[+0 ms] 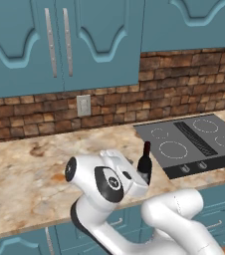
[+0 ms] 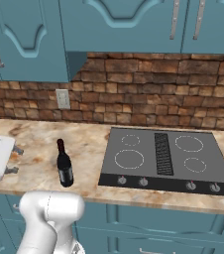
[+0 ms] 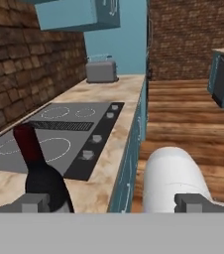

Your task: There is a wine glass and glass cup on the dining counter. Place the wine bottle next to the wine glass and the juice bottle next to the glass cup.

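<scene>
While the arm folds low in front of the bench [image 2: 39, 136], I judge the wine bottle pickup in hand. Standing upright near the front edge, left of the cooktop [image 2: 166, 158], the wine bottle [image 2: 64, 166] is not yet gripped. My hand [image 3: 115, 202] is spread, the bottle still ahead of the fingertips, off to one side. Next I must centre, then close. Glasses and dining island lie out of frame.

Black cooktop [image 2: 166, 158], grey toaster [image 3: 101, 71]

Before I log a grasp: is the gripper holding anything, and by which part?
Nothing is held. The gripper is open, with the wine bottle still ahead of the fingertips, not between them.
</scene>
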